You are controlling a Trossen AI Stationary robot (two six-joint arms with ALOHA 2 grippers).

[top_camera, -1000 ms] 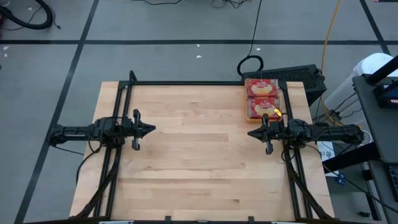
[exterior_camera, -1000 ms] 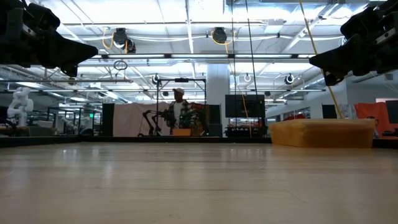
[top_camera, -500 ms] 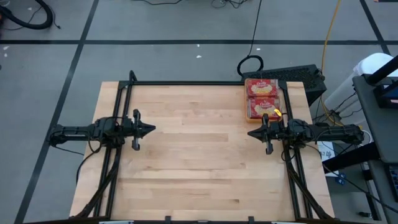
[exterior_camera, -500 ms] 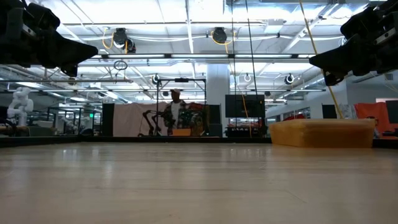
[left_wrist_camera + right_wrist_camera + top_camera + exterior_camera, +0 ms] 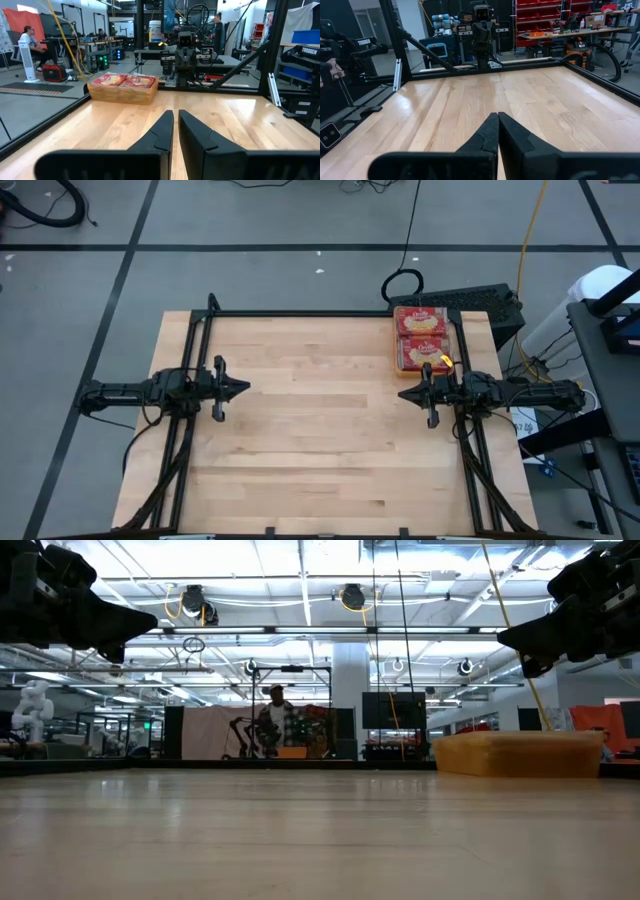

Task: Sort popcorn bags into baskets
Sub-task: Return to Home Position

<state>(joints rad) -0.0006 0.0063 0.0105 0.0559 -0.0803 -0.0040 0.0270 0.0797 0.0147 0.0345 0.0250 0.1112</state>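
- The table (image 5: 320,430) shows bare wood everywhere but under the basket. I see no packet lying loose on it in any view, so I judge that the sorting itself is finished.
- The two arms are stretched low at the middle of the left and right edges and point toward each other. This looks like the resting pose, so little or nothing seems left to do.
- The basket (image 5: 122,95), of orange plastic, stands at the far right corner of the table, just beside the right arm.
- The popcorn bags (image 5: 421,323) lie inside the basket. Two red faces show on top; how many lie under them I cannot tell.
- The left gripper (image 5: 243,388) has its fingers almost together, with only a thin slit, and it holds nothing.
- The right gripper (image 5: 403,393) has its fingers closed tip to tip and is also empty.
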